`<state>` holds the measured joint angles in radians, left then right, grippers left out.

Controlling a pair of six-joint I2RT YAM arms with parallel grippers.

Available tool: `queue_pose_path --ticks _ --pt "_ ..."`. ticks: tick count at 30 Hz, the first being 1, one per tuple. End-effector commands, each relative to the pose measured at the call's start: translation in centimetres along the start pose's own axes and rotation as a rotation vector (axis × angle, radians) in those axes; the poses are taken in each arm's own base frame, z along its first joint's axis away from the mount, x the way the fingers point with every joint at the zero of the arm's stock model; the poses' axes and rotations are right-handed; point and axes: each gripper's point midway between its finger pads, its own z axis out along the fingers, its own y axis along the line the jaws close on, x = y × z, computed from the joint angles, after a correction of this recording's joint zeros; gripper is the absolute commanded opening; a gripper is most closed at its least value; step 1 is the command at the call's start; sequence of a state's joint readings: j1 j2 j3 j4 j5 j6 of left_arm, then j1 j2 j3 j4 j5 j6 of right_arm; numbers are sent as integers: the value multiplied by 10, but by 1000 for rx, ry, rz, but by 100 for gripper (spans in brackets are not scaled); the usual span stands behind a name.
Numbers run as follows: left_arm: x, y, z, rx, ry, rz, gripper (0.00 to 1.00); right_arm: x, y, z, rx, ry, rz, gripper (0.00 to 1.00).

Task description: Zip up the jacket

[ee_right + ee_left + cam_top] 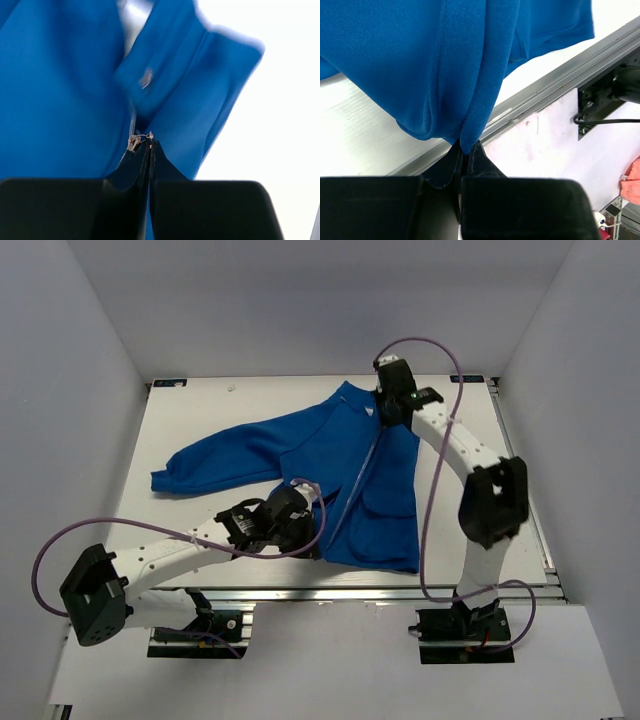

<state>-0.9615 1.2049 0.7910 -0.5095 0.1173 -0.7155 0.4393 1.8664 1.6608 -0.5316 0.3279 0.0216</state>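
Observation:
The bright blue jacket (330, 465) lies spread on the white table, collar toward the far side, one sleeve stretched to the left. Its silver zipper (362, 472) runs down the centre. My left gripper (312, 540) is shut on the jacket's bottom hem near the zipper's foot; the left wrist view shows the blue hem fabric (465, 135) pinched between the jaws. My right gripper (383, 412) is at the collar end, shut on the silver zipper pull (136, 141), seen at my fingertips (145, 148) in the right wrist view.
The table's near metal rail (380, 593) runs just below the hem and also shows in the left wrist view (555, 80). Grey enclosure walls stand on three sides. A purple cable (440, 440) loops beside the right arm.

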Motion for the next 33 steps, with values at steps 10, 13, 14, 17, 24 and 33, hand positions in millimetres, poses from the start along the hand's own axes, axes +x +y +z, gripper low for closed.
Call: queue_pose_path --ticks 10,13,14,17,24,33 --pt "64 26 7 -59 255 -49 0 -150 -115 130 252 -429 70 0" --pt "63 28 12 -82 259 -60 0 -159 -97 140 150 -476 92 0" --pt "62 29 13 -87 257 -62 0 -154 -92 145 132 -465 94 0" --pt "51 33 16 -119 237 -87 15 -146 -76 147 54 -440 69 0" --pt "-2 42 -8 -268 126 -39 98 -170 -67 95 -52 -493 60 89" --pt "-151 83 -37 -365 -257 -134 98 -119 -97 38 -37 -305 312 89"
